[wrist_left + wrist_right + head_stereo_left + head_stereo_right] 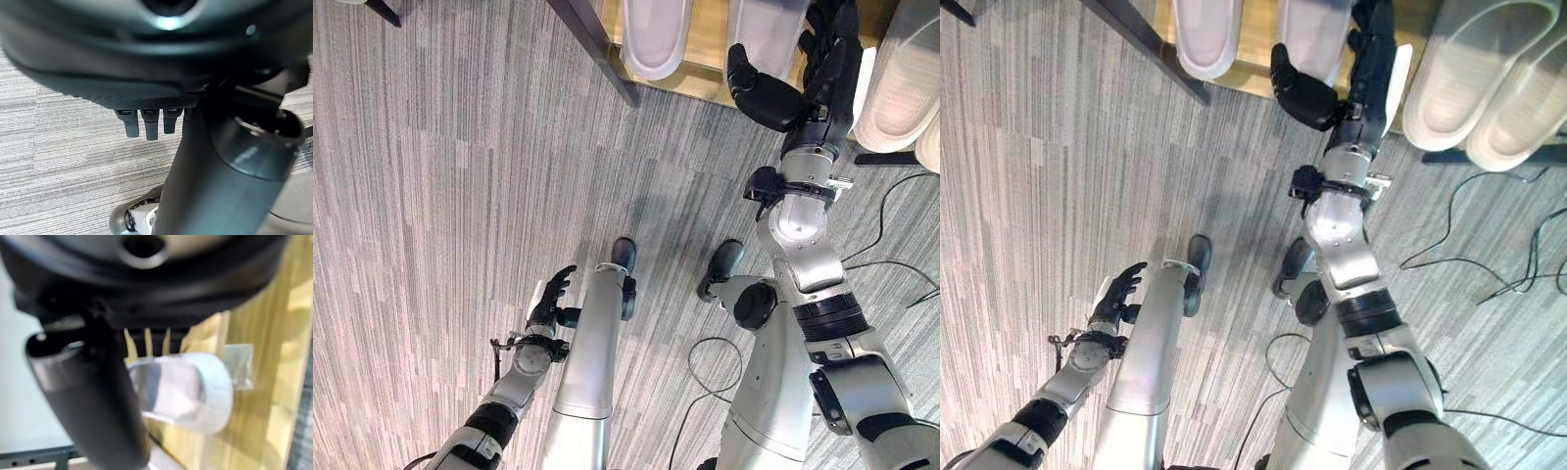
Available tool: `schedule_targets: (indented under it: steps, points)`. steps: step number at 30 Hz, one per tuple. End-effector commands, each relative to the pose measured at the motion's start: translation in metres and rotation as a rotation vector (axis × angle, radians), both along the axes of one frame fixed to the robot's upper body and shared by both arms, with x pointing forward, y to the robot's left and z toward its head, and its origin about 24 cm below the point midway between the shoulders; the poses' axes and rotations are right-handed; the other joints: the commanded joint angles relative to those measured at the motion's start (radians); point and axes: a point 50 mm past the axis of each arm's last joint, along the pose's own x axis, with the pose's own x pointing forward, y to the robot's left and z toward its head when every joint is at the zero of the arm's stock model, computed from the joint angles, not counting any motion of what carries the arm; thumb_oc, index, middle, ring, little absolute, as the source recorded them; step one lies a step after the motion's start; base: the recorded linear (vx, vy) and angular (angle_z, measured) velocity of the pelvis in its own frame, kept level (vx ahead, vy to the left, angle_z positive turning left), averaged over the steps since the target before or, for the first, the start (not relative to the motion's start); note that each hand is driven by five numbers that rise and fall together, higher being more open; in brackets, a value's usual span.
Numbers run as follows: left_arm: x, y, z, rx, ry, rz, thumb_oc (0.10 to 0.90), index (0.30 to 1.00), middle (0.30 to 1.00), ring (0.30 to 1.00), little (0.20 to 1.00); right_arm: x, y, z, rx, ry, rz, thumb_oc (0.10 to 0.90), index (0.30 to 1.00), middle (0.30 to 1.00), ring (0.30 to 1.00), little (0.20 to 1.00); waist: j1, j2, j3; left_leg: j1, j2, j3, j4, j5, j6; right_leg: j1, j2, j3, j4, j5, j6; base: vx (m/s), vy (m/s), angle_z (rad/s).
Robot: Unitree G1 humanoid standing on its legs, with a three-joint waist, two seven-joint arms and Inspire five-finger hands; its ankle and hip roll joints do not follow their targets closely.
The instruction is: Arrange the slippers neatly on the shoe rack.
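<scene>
Right robot hand (803,73) reaches up over the wooden shoe rack (705,39), its thumb spread wide, beside a white slipper (183,391) that lies on the rack's planks; whether its fingers grip the slipper cannot be told. Left robot hand (551,297) hangs low over the grey carpet (431,176), well away from the rack, fingers straight and holding nothing. Another slipper (656,34) on the rack and a pair (1484,78) beside it are cut off by the frame edge.

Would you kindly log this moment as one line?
right robot hand: over wooden shoe rack, at white slipper | left robot hand: open, low beside leg | grey carpet floor
</scene>
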Motion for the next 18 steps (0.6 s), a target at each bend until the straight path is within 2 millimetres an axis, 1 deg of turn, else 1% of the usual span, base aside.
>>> schedule_targets:
  steps: [1,2,7,8,13,18]
  points:
    - [-0.025,0.012,-0.025,0.056,0.080,0.036,0.800,0.900,0.900,0.900,0.900,-0.019,0.027,0.017,0.009,-0.167,0.140,0.800,0.900,0.900,0.900,0.900,0.016,-0.019,-0.113,-0.071,0.029,0.002,-0.124,0.115,0.010,0.024,0.025,0.039,-0.011,0.014,0.076,0.00,0.000,0.00]
    - [-0.025,0.011,-0.025,0.057,0.079,0.034,0.800,0.900,0.900,0.900,0.900,-0.018,0.031,0.018,0.008,-0.168,0.152,0.800,0.900,0.900,0.900,0.900,0.017,-0.018,-0.112,-0.071,0.029,0.003,-0.119,0.115,0.010,0.023,0.025,0.039,-0.005,0.012,0.075,0.00,0.000,0.00]
    - [-0.023,0.011,-0.024,0.058,0.076,0.034,0.800,0.900,0.900,0.900,0.900,-0.017,0.035,0.020,0.006,-0.171,0.165,0.800,0.900,0.900,0.900,0.900,0.021,-0.016,-0.114,-0.071,0.029,0.002,-0.113,0.114,0.009,0.022,0.023,0.039,0.003,0.012,0.075,0.00,0.000,0.00]
    - [-0.023,0.010,-0.024,0.059,0.076,0.029,0.800,0.900,0.900,0.900,0.900,-0.017,0.038,0.023,0.003,-0.176,0.175,0.800,0.900,0.900,0.900,0.900,0.024,-0.014,-0.115,-0.071,0.028,0.003,-0.113,0.115,0.009,0.022,0.022,0.038,0.005,0.012,0.075,0.00,0.000,0.00]
    - [-0.023,0.011,-0.024,0.063,0.079,0.030,0.800,0.900,0.900,0.900,0.900,-0.016,0.043,0.028,-0.013,-0.183,0.186,0.800,0.900,0.900,0.900,0.900,0.028,-0.014,-0.112,-0.071,0.027,0.001,-0.112,0.116,0.008,0.022,0.022,0.040,0.005,0.014,0.075,0.00,0.000,0.00]
    - [-0.026,0.012,-0.028,0.058,0.090,0.036,0.800,0.900,0.900,0.900,0.900,-0.017,0.035,0.033,-0.028,-0.203,0.147,0.800,0.900,0.900,0.900,0.900,0.025,-0.020,-0.116,-0.071,0.026,0.003,-0.119,0.118,0.007,0.022,0.023,0.040,0.003,0.014,0.076,0.00,0.000,0.00]
